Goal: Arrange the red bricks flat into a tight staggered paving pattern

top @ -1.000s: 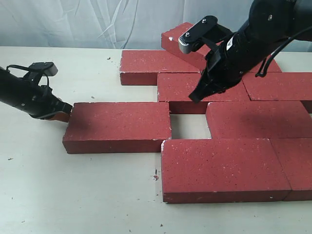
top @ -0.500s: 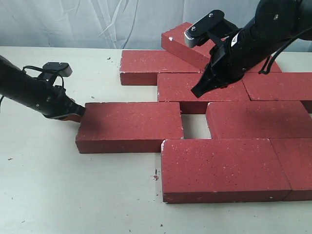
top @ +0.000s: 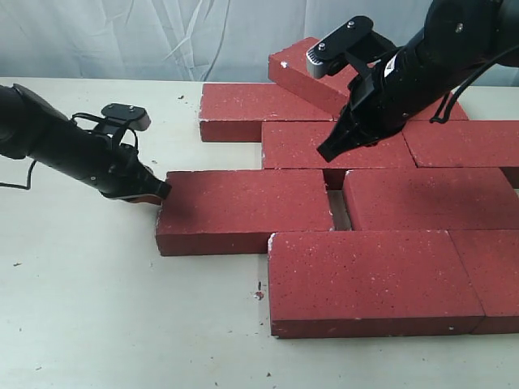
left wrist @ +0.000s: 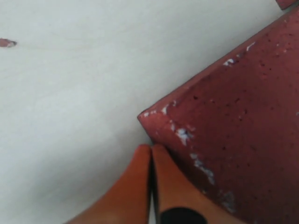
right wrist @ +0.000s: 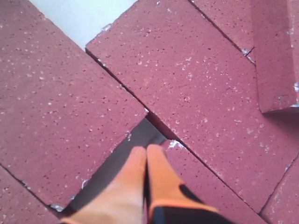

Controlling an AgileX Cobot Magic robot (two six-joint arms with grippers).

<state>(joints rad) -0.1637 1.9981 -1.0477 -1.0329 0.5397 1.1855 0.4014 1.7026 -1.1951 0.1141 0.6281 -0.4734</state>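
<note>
My left gripper (top: 152,193) sits centre-left of the frame, its fingers pressed together with nothing between them and its tips touching the left end of the loose brick (top: 243,209). That brick lies flat, a narrow gap away from the other red bricks (top: 389,267) filling the right half. My right gripper (top: 328,152), likewise closed and empty, hangs above that gap.
</note>
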